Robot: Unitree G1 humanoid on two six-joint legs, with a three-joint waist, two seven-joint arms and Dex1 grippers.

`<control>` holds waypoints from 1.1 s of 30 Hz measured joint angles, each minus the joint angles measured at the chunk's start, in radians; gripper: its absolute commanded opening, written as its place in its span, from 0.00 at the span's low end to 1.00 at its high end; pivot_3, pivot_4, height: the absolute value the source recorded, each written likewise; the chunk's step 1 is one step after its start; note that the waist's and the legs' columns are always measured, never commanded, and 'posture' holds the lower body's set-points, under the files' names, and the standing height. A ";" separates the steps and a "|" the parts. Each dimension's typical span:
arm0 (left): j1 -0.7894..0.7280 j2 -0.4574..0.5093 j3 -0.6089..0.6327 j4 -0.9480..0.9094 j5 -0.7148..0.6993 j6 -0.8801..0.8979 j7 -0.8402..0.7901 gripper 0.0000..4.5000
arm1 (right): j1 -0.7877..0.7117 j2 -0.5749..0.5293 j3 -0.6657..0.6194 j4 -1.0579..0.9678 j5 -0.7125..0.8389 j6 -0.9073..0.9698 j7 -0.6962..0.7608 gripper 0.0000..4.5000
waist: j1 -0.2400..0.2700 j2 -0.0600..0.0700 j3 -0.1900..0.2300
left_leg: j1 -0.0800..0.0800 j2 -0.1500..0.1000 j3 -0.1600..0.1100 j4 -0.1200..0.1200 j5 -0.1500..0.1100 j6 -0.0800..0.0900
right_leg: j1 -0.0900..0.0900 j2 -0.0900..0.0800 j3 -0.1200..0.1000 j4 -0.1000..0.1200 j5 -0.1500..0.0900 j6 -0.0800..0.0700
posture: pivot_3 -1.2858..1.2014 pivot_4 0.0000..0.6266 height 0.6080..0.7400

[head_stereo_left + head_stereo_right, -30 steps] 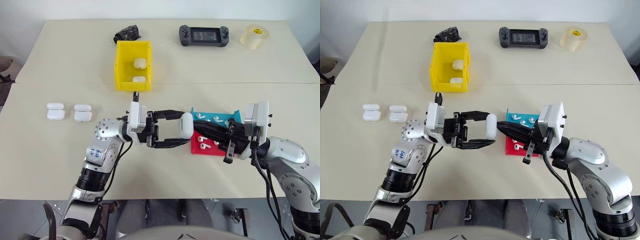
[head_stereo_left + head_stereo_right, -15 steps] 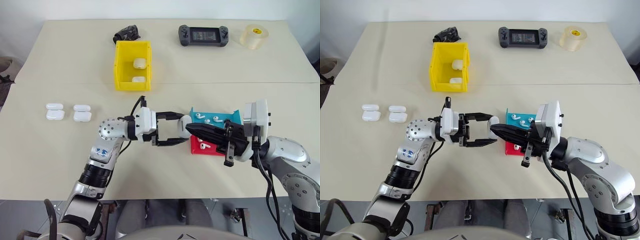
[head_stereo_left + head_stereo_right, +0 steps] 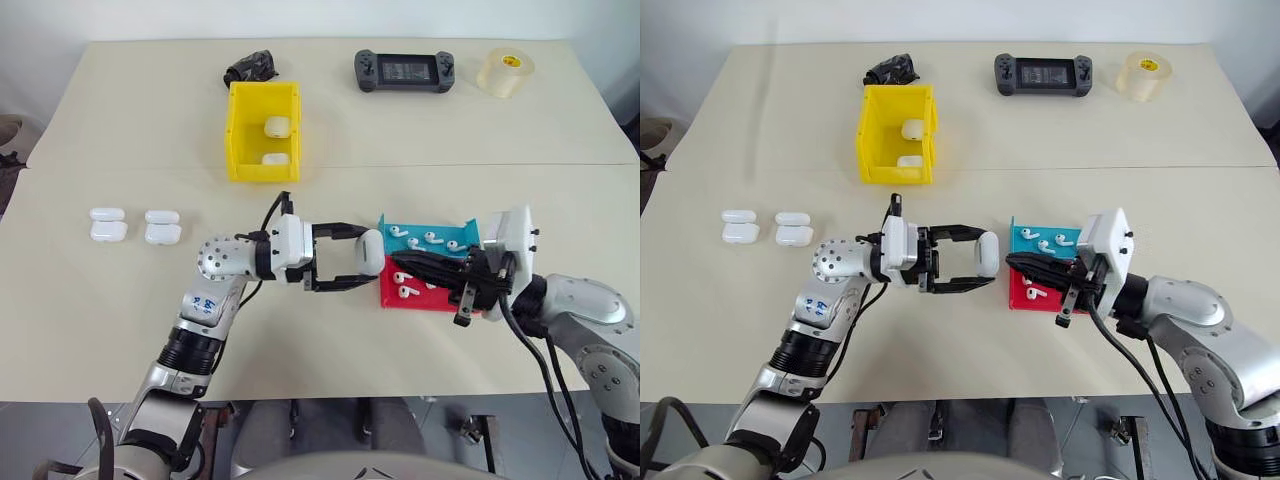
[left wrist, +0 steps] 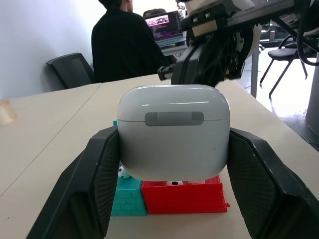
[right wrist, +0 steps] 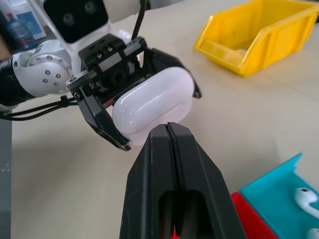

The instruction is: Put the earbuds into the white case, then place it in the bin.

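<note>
Robot steadied a white earbud case beside the earbud trays

At frame centre, the left gripper [image 3: 352, 265] clamped its fingers on the closed white case [image 3: 371, 252], held sideways, likely for lid opening; the right gripper [image 5: 169, 130], fingers pressed together, pointed at it. Earbuds [image 3: 412, 241] lay in the blue tray [image 3: 468, 235] and red tray [image 3: 392, 297]; the yellow bin [image 3: 241, 132] stood at upper left. No writing was legible.

Head stereo pair looking down over table [image 3: 120, 330]; wrist cameras facing each other closely, sharing white case [image 4: 173, 130].
</note>
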 measured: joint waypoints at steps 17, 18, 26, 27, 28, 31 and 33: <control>-0.004 0.004 -0.012 0.003 0.018 0.000 0.008 0.62 | -0.131 0.059 0.050 0.010 0.016 0.060 -0.034 0.00 | 0.000 0.000 0.000 | 0.000 0.000 0.000 0.000 0.000 0.000 | 0.000 0.000 0.000 0.000 0.000 0.000 | 0.52 0.24 1.00; -0.004 0.003 -0.013 0.003 0.018 0.000 0.008 0.62 | -0.136 0.060 0.050 0.009 0.016 0.065 -0.036 0.00 | 0.001 0.000 0.000 | 0.000 0.000 0.000 0.000 0.000 0.000 | 0.000 0.000 0.000 0.000 0.000 0.000 | 0.52 0.24 1.00; -0.002 0.000 -0.012 0.002 0.013 0.000 0.010 0.62 | -0.124 0.034 -0.010 -0.028 0.091 0.088 -0.023 0.00 | 0.002 0.000 0.000 | 0.000 0.000 0.000 0.000 0.000 0.000 | 0.000 0.000 0.000 0.000 0.000 0.000 | 0.52 0.24 1.00; 0.002 -0.001 -0.008 0.002 0.006 0.002 0.009 0.62 | -0.115 0.025 -0.041 -0.039 0.123 0.088 -0.013 0.00 | 0.002 0.000 0.000 | 0.000 0.000 -0.001 0.000 0.000 0.000 | 0.000 0.000 0.000 0.000 0.000 0.000 | 0.52 0.24 1.00; 0.012 -0.003 0.000 0.000 -0.013 0.005 0.007 0.62 | -0.093 0.007 -0.093 -0.048 0.165 0.088 -0.002 0.00 | 0.002 0.000 0.000 | 0.000 0.001 -0.001 0.000 0.000 0.000 | 0.000 0.000 0.000 0.000 0.000 0.000 | 0.52 0.24 1.00; 0.049 -0.003 0.030 -0.003 -0.073 0.024 -0.003 0.62 | -0.038 -0.018 -0.225 -0.045 0.249 0.088 0.003 0.04 | 0.002 0.000 0.000 | 0.000 0.001 0.000 0.000 0.000 0.000 | 0.000 0.000 0.000 0.000 0.000 0.000 | 0.52 0.24 1.00; 0.074 -0.011 0.044 -0.016 -0.139 0.041 -0.034 0.62 | 0.027 -0.042 -0.290 -0.043 0.268 0.086 0.018 0.14 | 0.003 0.000 0.000 | 0.000 0.001 0.000 0.000 0.000 0.000 | 0.000 0.000 -0.001 0.000 0.000 0.000 | 0.52 0.24 1.00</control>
